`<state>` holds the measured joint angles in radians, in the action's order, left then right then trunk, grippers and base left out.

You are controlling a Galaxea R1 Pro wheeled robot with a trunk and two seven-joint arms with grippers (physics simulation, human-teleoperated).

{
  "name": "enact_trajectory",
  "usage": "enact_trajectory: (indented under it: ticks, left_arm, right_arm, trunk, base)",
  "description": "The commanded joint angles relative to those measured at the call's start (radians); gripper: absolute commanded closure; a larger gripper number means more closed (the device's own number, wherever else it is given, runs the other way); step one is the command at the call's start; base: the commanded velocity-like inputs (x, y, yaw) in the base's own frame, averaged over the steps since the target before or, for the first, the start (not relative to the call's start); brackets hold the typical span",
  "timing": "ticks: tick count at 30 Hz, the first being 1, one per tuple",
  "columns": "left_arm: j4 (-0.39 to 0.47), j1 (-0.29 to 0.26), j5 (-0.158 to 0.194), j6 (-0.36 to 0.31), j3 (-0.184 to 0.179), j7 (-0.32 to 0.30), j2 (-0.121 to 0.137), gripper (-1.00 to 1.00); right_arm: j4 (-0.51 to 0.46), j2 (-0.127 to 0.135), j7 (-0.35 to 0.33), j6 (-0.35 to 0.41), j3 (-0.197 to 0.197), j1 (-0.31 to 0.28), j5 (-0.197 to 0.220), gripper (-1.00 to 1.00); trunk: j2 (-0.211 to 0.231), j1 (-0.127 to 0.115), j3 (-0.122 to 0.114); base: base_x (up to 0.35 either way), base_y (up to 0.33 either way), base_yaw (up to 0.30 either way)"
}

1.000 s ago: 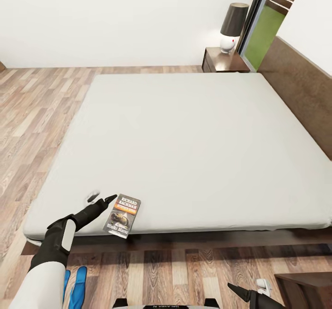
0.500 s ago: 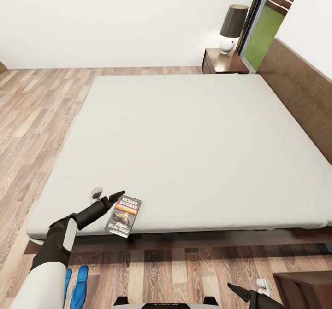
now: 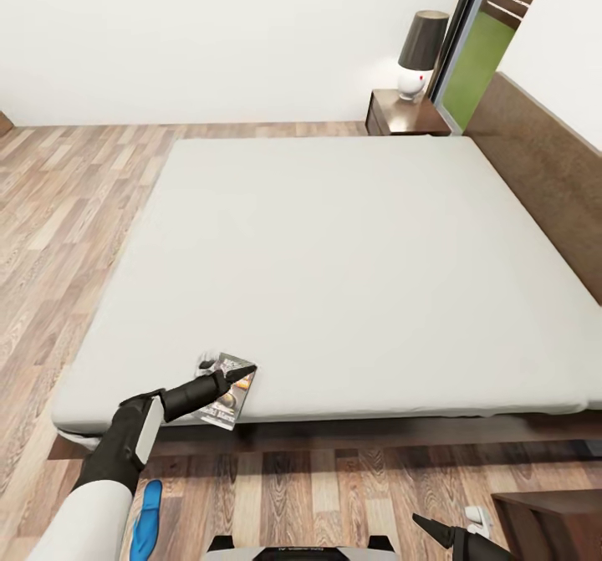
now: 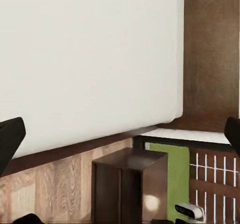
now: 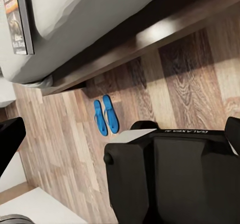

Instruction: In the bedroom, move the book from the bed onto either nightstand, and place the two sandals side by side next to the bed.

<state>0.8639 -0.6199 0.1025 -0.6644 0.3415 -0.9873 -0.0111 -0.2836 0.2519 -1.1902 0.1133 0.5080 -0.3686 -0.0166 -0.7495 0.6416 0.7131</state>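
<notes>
The left black pincer (image 3: 224, 372) hovered spread wide over the thin dark-covered paperback book (image 3: 227, 396), gripping nothing. The book lay at the near edge of the light-grey mattress of the dark-brown wooden bed (image 3: 351, 252). Two bright blue flat sandals (image 5: 106, 116) lay side by side on the wood-plank floor (image 3: 67, 201). The right pincer (image 3: 451, 529) stood open and empty.

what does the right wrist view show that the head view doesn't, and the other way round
Right wrist view: both sandals lie side by side on the floor, and the robot's base. Head view: the left gripper over the book, plus the lamp on the nightstand and the headboard. Both: the book, the mattress, the wood floor.
</notes>
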Motion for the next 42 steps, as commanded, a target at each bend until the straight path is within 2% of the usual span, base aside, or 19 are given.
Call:
enact_trajectory:
  ticks: [1,3,5,8,15,17,21,24,30,31,32,34,38,42]
  left_arm:
    - [0.000,0.010,0.000,-0.007,-0.019,-0.003,0.000,-1.00]
    - [0.000,0.026,-0.001,-0.006,-0.061,-0.003,0.000,-1.00]
    - [0.000,0.043,-0.001,-0.006,-0.126,-0.003,0.002,-1.00]
    - [0.000,0.064,0.000,-0.004,-0.194,-0.003,0.003,-1.00]
    - [0.005,0.114,0.000,0.009,-0.273,-0.005,0.005,-1.00]
    - [0.005,0.123,0.000,0.012,-0.316,-0.006,0.007,-1.00]
    - [0.004,0.147,0.000,0.014,-0.375,-0.007,0.012,-1.00]
    - [0.003,0.171,0.001,0.015,-0.397,-0.009,0.023,-1.00]
    - [-0.001,0.220,0.000,0.050,-0.406,-0.009,0.032,-1.00]
    - [-0.002,0.248,0.000,0.081,-0.407,-0.008,0.044,-1.00]
    - [-0.024,0.290,0.004,0.144,-0.407,-0.009,0.083,-1.00]
    - [-0.064,0.297,0.003,0.161,-0.407,-0.009,0.102,-1.00]
    - [-0.222,0.303,0.003,0.298,-0.404,-0.010,0.124,-1.00]
    - [-0.320,0.304,0.005,0.391,-0.400,-0.009,0.135,-1.00]
  right_arm:
    - [0.000,0.000,-0.005,0.011,0.006,-0.001,-0.002,-1.00]
    - [0.000,0.000,-0.005,0.011,0.006,-0.001,-0.002,-1.00]
    - [0.000,0.000,-0.005,0.010,0.006,-0.001,-0.002,-1.00]
    - [0.000,0.000,-0.005,0.010,0.006,-0.001,-0.002,-1.00]
    - [0.000,0.000,-0.005,0.011,0.006,-0.001,-0.002,-1.00]
    - [0.000,0.000,-0.005,0.010,0.006,0.000,-0.002,-1.00]
    - [0.000,0.000,-0.005,0.010,0.006,0.000,-0.002,-1.00]
    - [0.000,0.000,-0.005,0.010,0.006,-0.001,-0.002,-1.00]
    - [0.000,-0.001,-0.005,0.010,0.006,-0.001,-0.002,-1.00]
    - [0.000,-0.001,-0.005,0.010,0.006,-0.001,-0.002,-1.00]
    - [0.000,0.000,-0.005,0.010,0.006,-0.001,-0.002,-1.00]
    - [0.000,0.000,-0.005,0.010,0.006,-0.001,-0.002,-1.00]
    - [0.000,-0.001,-0.005,0.010,0.006,-0.001,-0.002,-1.00]
    - [0.000,0.000,-0.005,0.010,0.006,0.000,-0.002,-1.00]
  trunk:
    - [0.007,-0.004,-0.003]
    - [0.021,-0.011,-0.009]
    - [0.035,-0.019,-0.015]
    - [0.056,-0.031,-0.024]
    - [0.105,-0.057,-0.046]
    - [0.119,-0.065,-0.053]
    - [0.133,-0.073,-0.059]
    - [0.133,-0.073,-0.059]
    - [0.133,-0.073,-0.059]
    - [0.133,-0.073,-0.059]
    - [0.133,-0.073,-0.059]
    - [0.133,-0.073,-0.059]
    - [0.133,-0.073,-0.059]
    - [0.133,-0.073,-0.059]
  base:
    - [0.000,0.000,0.000]
    - [0.000,0.000,0.000]
    - [0.000,0.000,0.000]
    - [0.000,0.000,0.000]
    - [0.000,0.000,0.000]
    - [0.000,0.000,0.000]
    - [0.000,0.000,0.000]
    - [0.000,0.000,0.000]
    - [0.000,0.000,0.000]
    - [0.000,0.000,0.000]
    - [0.000,0.000,0.000]
    - [0.000,0.000,0.000]
    - [0.000,0.000,0.000]
    - [0.000,0.000,0.000]
